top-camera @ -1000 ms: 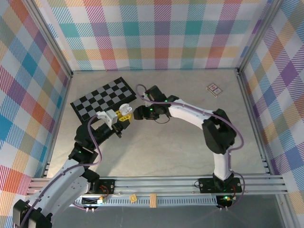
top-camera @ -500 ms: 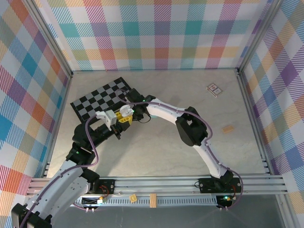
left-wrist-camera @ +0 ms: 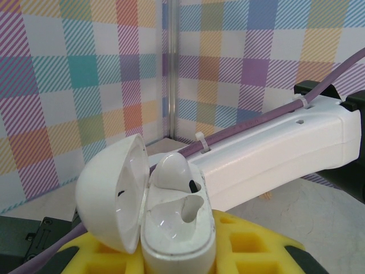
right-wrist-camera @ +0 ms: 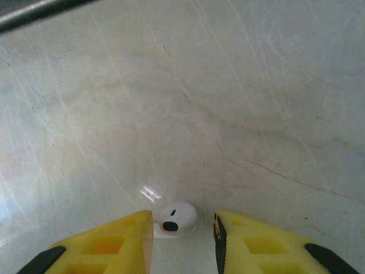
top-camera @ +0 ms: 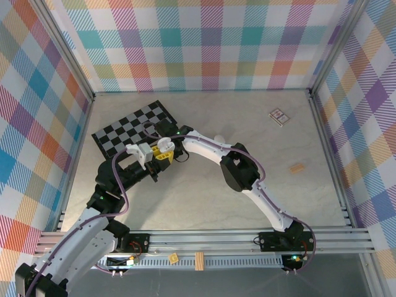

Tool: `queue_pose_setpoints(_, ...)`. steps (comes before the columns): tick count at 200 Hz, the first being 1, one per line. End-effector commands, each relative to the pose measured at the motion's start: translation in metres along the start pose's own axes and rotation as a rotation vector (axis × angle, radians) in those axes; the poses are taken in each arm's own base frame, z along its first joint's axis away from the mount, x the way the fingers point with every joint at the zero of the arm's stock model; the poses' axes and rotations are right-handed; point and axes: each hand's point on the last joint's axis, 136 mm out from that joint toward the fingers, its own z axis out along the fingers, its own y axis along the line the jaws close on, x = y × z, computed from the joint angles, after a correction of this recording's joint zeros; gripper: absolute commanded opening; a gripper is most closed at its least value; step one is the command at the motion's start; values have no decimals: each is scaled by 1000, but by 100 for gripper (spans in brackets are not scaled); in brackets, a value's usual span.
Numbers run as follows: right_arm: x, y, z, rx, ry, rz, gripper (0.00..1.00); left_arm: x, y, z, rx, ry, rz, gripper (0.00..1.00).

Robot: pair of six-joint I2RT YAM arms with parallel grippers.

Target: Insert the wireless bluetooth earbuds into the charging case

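Left arm: rises from its base at the lower left of the top view, elbow bent, forearm angled up and to the right. The left gripper (top-camera: 161, 151) sits at the near edge of the checkerboard mat (top-camera: 124, 131). Its yellow fingers (left-wrist-camera: 256, 248) are clamped on the base of the charging case (left-wrist-camera: 177, 231).

Case: lid (left-wrist-camera: 108, 197) hinged open to the left in the left wrist view. One earbud (left-wrist-camera: 173, 171) sits in the back socket. The front socket (left-wrist-camera: 185, 208) is bare.

Right arm: stretched far across the table (right-wrist-camera: 239, 85). From its base at the lower right it leans left to the elbow at mid-table. The white forearm then runs on left, with the wrist ending just behind the held case. This link crosses the background of the left wrist view.

Right gripper (right-wrist-camera: 183, 228): jaws parted and pointing down at the table. A second earbud (right-wrist-camera: 178, 217), white with a dark port, lies on the surface between the two yellow fingertips (right-wrist-camera: 128, 234). There is a clear gap on the right-hand side and a thin one on the left. It is not pinched.
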Motion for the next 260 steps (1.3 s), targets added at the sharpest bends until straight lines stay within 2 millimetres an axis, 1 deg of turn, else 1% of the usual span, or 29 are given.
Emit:
queue_pose_setpoints(1,9,-5,6,37,34,-35,30,-20,-4,-1,19,-50,17,6)
queue_pose_setpoints(4,9,-6,6,46,35,-38,27,-19,-4,-1,21,-48,15,6)
queue_pose_setpoints(9,8,-8,6,62,29,-45,26,-18,-4,-1,19,-47,15,6)
queue_pose_setpoints(24,8,-11,5,87,21,-65,24,-18,-3,-1,18,-45,14,6)
queue_pose_setpoints(40,7,-9,3,88,17,-73,23,-17,-4,-1,22,-43,12,6)
queue_pose_setpoints(57,3,-8,-4,96,-1,-74,21,-15,-3,0,21,-36,10,6)
queue_pose_setpoints(68,1,-7,-10,98,-24,-76,21,-15,-4,0,22,-33,7,6)
queue_pose_setpoints(86,-2,-6,-27,94,-66,-87,21,-15,-3,0,22,-31,7,6)
queue_pose_setpoints(109,7,-11,-47,97,-99,-101,21,-19,-4,0,24,-42,11,6)
queue_pose_setpoints(113,13,-15,-48,100,-95,-100,21,-20,-4,0,24,-43,12,6)
queue_pose_setpoints(131,32,-29,-62,104,-91,-82,21,-22,-5,1,34,-52,13,6)
queue_pose_setpoints(151,59,-49,-81,117,-83,-49,21,-21,-7,4,48,-48,10,6)
queue_pose_setpoints(153,59,-49,-84,115,-91,-46,21,-21,-7,5,49,-46,10,6)
queue_pose_setpoints(199,142,-111,-117,242,-8,47,21,-6,-7,19,79,-11,-14,6)
queue_pose_setpoints(218,173,-130,-129,273,31,93,21,-4,-11,26,103,-11,-16,6)
queue_pose_setpoints(229,189,-137,-137,282,50,107,21,-3,-13,31,117,-5,-16,6)
queue_pose_setpoints(244,205,-144,-147,291,73,116,21,-2,-15,37,134,3,-12,6)
queue_pose_setpoints(260,218,-147,-149,280,110,122,22,1,-15,43,144,12,-13,6)
